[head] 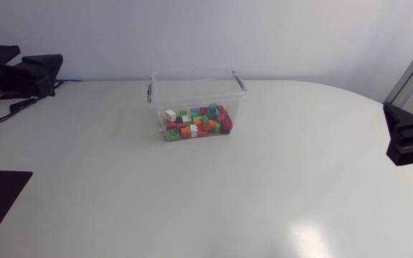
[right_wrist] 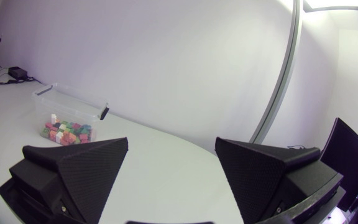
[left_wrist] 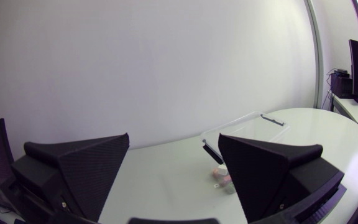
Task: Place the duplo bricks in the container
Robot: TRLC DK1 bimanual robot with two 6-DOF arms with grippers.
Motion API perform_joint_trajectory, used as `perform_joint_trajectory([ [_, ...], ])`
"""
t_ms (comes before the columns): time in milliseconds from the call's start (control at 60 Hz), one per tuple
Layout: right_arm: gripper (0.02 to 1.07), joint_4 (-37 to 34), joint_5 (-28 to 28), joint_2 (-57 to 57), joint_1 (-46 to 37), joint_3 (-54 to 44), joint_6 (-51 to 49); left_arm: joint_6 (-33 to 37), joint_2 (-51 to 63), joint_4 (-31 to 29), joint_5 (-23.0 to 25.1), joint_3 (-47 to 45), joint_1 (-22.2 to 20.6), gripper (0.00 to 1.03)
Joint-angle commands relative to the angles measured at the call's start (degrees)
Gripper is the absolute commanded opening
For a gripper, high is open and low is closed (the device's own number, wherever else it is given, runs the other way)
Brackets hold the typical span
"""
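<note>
Gaping wide, the left claw [left_wrist: 173, 163] and right claw [right_wrist: 171, 167] move in the air at opposite sides of the white worktop [head: 278, 193], both well apart from the clear plastic container [head: 192, 84] toward its far middle, which holds all the multicoloured duplo bricks [head: 196, 123].

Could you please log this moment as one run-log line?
duplo bricks: inside container | left gripper: open, empty | right gripper: open, empty
</note>
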Motion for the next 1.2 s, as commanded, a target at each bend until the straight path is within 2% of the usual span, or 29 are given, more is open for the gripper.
perform_joint_trajectory([
  [0, 1.03, -1.5, 0.4, -2.7, -0.4, -2.4, 1.6, -1.1, -3.3, 0.4, 0.8, -3.9, 1.4, 0.99],
  [183, 1.03, -1.9, 0.6, -11.5, -0.8, -7.2, 2.2, -1.2, -10.7, 1.8, 1.8, -11.0, 3.7, 0.99],
  [300, 1.03, -2.6, 0.6, -14.5, -1.1, -9.8, 2.2, -1.2, -13.9, 2.3, 4.2, -15.1, 7.3, 0.99],
  [400, 1.03, -3.0, 0.7, -16.7, -1.4, -11.9, 2.3, -2.4, -17.4, 4.8, 4.1, -19.2, 7.6, 0.99],
  [1183, 1.03, 13.2, -5.5, -20.4, -3.0, -31.0, 16.6, -10.9, -42.6, 1.9, -3.2, -41.7, 1.4, 0.96],
])
